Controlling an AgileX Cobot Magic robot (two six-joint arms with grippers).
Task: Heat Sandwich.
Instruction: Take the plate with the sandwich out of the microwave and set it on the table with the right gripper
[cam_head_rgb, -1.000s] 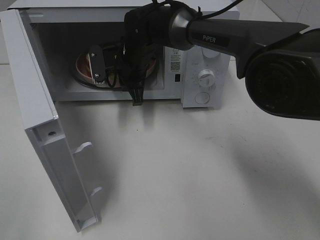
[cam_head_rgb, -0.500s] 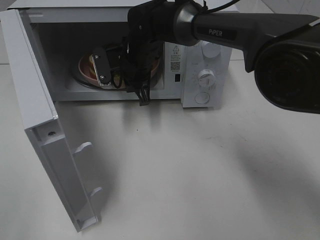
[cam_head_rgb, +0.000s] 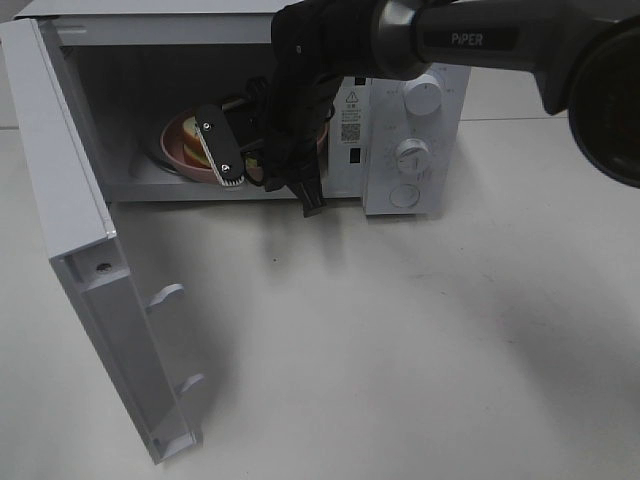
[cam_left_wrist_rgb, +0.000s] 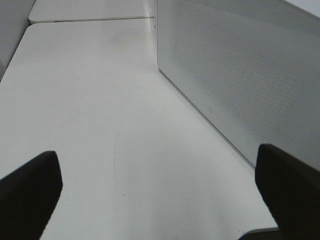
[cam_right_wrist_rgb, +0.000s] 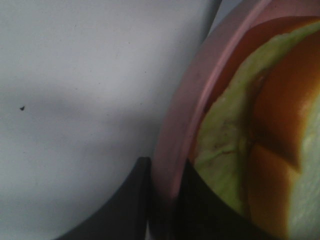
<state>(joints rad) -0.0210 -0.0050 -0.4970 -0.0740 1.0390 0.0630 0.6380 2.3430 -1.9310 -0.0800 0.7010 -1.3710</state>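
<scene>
Jaws of the right gripper (cam_right_wrist_rgb: 162, 200) close on the rim of the pink plate (cam_right_wrist_rgb: 182, 120), one finger on each side of it; the sandwich (cam_right_wrist_rgb: 250, 150) lies on that plate, its green filling and brown crust showing. Seen from above, plate (cam_head_rgb: 185, 150) and right gripper (cam_head_rgb: 250, 165) sit at the mouth of the open microwave (cam_head_rgb: 400, 120), whose door (cam_head_rgb: 90, 280) swings wide. Jaws of the left gripper (cam_left_wrist_rgb: 160, 190) stand fully apart, holding nothing, above the white surface (cam_left_wrist_rgb: 100, 125) beside the microwave's perforated side.
</scene>
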